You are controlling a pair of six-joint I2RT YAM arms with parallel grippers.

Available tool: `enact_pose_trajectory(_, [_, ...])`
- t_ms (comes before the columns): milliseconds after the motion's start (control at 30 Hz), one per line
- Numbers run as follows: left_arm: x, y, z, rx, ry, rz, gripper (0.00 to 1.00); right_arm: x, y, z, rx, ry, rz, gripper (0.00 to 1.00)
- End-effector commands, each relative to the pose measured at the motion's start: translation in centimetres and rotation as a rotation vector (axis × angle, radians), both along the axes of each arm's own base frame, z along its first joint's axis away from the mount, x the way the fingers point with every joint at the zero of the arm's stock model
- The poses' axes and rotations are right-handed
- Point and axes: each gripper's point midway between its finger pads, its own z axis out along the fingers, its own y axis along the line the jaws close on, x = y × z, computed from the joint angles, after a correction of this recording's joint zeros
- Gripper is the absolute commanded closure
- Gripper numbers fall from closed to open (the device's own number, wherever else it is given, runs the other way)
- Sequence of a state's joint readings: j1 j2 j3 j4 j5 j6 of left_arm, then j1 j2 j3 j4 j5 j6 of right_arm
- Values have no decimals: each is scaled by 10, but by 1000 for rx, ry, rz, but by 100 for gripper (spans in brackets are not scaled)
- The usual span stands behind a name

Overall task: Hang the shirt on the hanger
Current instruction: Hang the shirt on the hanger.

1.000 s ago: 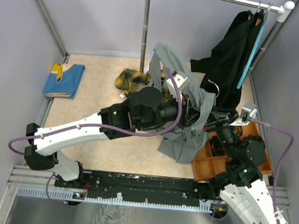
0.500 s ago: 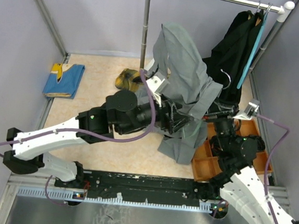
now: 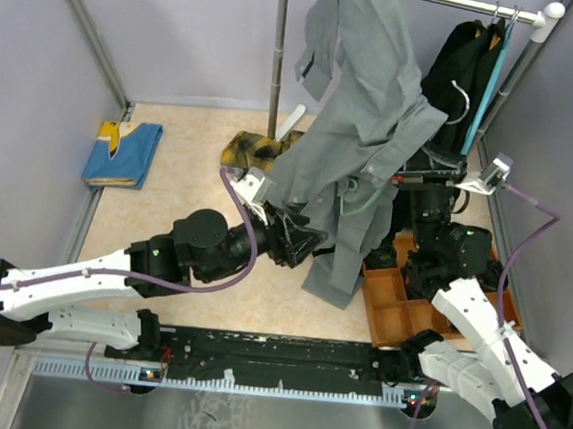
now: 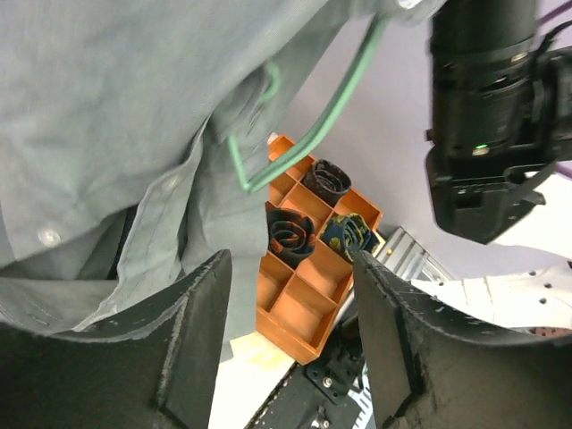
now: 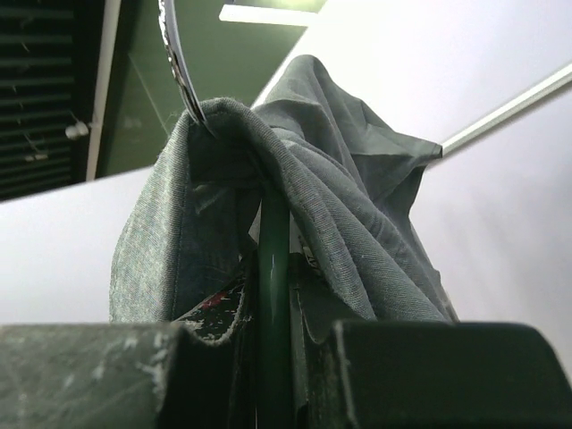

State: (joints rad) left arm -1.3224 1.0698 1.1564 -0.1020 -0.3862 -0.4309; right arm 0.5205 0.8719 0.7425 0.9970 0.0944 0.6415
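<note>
A grey button shirt (image 3: 363, 91) hangs full length on the pale green hanger (image 3: 366, 193), high in front of the rail. My right gripper (image 3: 410, 179) is shut on the hanger's green bar (image 5: 273, 286), with the shirt (image 5: 304, 161) draped over it and the metal hook (image 5: 174, 54) showing above. My left gripper (image 3: 307, 239) is open and empty, just left of the shirt's lower part. In the left wrist view the shirt (image 4: 116, 98) fills the upper left, a thin green piece of the hanger (image 4: 344, 89) pokes out of it, and the left gripper (image 4: 288, 268) holds nothing.
An orange compartment tray (image 3: 404, 310) with rolled ties sits below the shirt, also in the left wrist view (image 4: 299, 308). A black garment (image 3: 459, 79) hangs on the rail (image 3: 466, 1). A vertical pole (image 3: 277, 53), a yellow-dark cloth (image 3: 247, 151) and a blue cloth (image 3: 121, 152) are behind and left.
My right arm has lifted the hanger and shirt up toward the rail, and the shirt now hangs out straight. My left gripper has drawn back, down and left, out of the shirt.
</note>
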Motion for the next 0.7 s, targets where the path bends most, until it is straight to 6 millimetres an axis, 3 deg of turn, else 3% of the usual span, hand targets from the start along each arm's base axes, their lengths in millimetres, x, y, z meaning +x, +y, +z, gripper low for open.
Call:
enact_pose_trajectory(0, [5, -6, 13, -164, 5, 35, 40, -47, -44, 80, 221, -220, -29, 100])
enact_pose_trajectory(167, [3, -32, -9, -164, -12, -20, 55, -47, -53, 101, 245, -198, -54, 100])
enact_pose_trajectory(300, [1, -39, -32, -169, 12, -34, 73, -47, -58, 111, 228, -147, -87, 100])
enact_pose_trajectory(433, [1, -37, -53, -187, 29, -37, 73, -45, -63, 109, 229, -101, -104, 100])
enact_pose_trajectory(567, [-1, -48, -39, -229, -30, -80, 60, -49, -68, 109, 281, -83, -68, 100])
enact_pose_trajectory(667, [-3, -53, -16, -255, -87, -101, 64, -57, -64, 113, 251, -108, -47, 100])
